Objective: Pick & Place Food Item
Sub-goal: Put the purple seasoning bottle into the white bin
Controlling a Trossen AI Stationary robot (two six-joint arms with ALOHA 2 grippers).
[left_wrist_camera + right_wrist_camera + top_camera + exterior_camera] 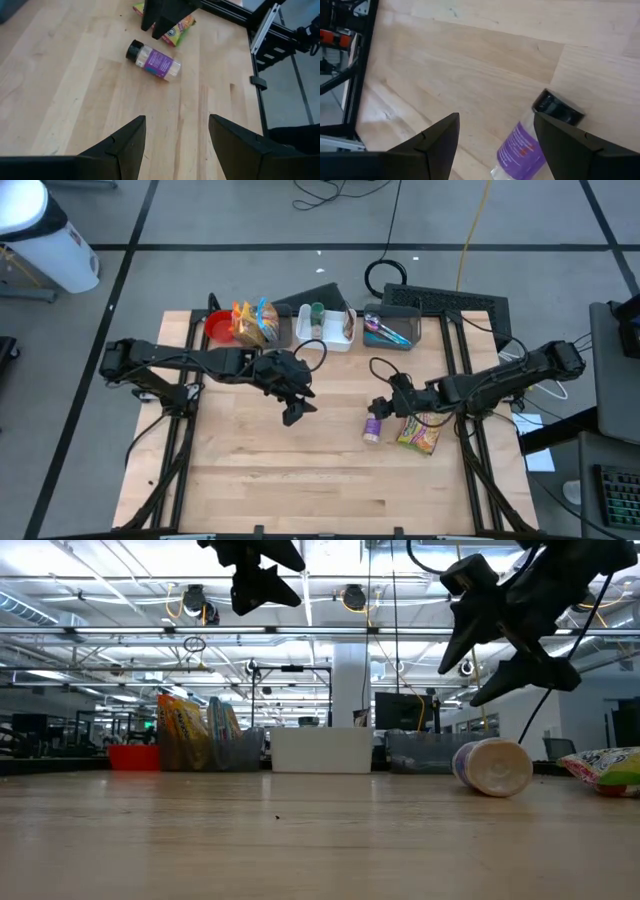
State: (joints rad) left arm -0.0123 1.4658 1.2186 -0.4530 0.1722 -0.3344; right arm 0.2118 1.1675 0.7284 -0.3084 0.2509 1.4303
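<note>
A small clear bottle (372, 427) with a purple label and black cap lies on its side on the wooden table, right of centre; the low view shows this bottle (492, 766) too. A yellow-green snack bag (418, 433) lies flat just right of it. My right gripper (383, 404) hovers open above the bottle's far end, and its wrist view shows the bottle (525, 147) below its fingers. My left gripper (296, 412) hangs open over the table's middle, well left of the bottle (154, 61). Both are high above the table in the low view.
Along the far edge stand a red bowl (217, 329), upright snack bags (256, 323), a white bin (328, 328) and a grey bin (391, 327) with utensils. Black frame rails (470, 430) run along both table sides. Bare wood fills the near half.
</note>
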